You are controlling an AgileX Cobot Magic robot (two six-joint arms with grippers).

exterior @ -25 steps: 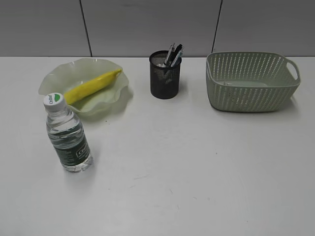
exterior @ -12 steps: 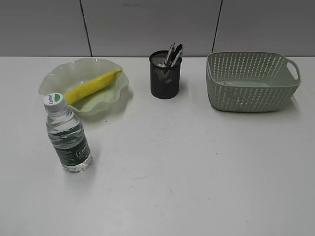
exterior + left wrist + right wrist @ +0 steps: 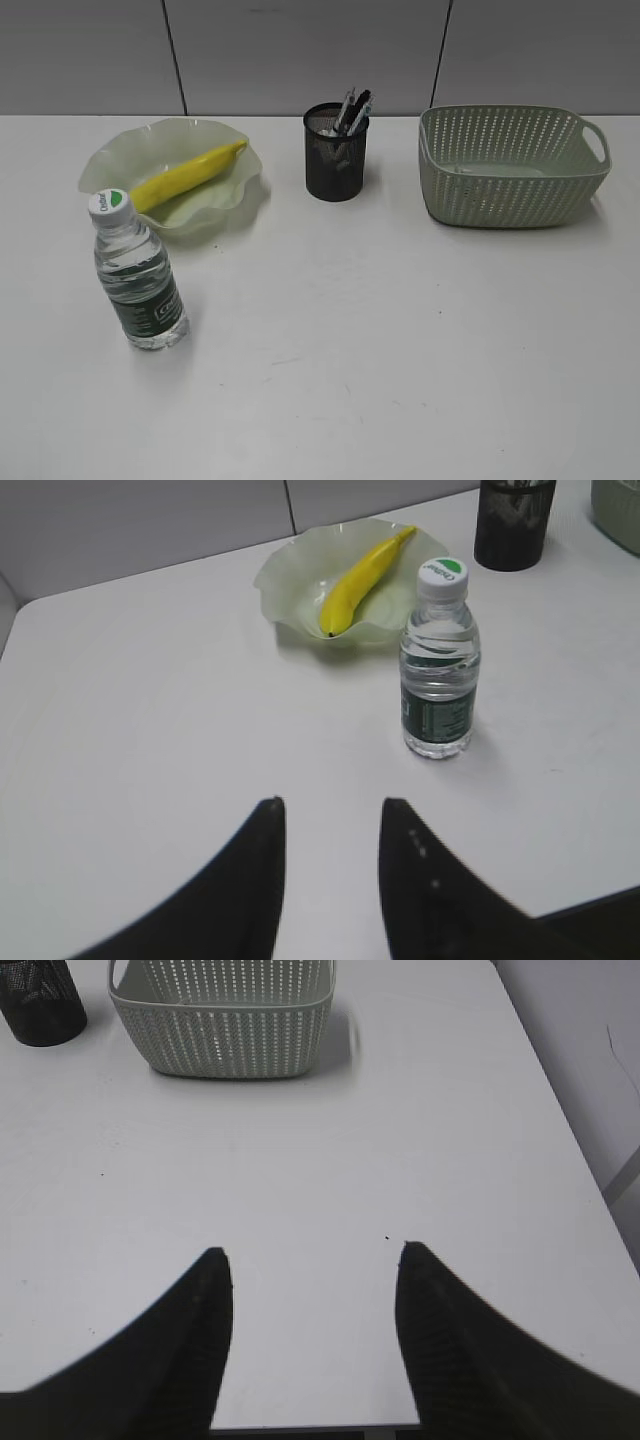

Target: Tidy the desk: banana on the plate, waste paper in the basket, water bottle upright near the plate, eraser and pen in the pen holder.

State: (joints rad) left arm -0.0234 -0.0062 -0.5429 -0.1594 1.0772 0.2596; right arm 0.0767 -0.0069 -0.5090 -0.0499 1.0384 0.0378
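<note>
1. Nearest, the left gripper (image 3: pixel 330 815) hangs narrowly parted, empty; the right gripper (image 3: pixel 315 1260) gapes wide, empty.
2. Further in, the water bottle (image 3: pixel 137 275) stands upright at 7 o'clock of the plate (image 3: pixel 215 135).
3. Beyond, the banana (image 3: pixel 188 174) lies on the plate.
4. Farthest, pens (image 3: pixel 352 108) stick from the pen holder (image 3: pixel 334 158); the basket (image 3: pixel 510 165) sits at its 3 o'clock.

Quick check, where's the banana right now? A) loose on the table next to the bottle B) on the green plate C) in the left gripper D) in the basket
B: the banana lies across the wavy green plate, behind the upright water bottle; the left gripper is open and empty over bare table.
</note>
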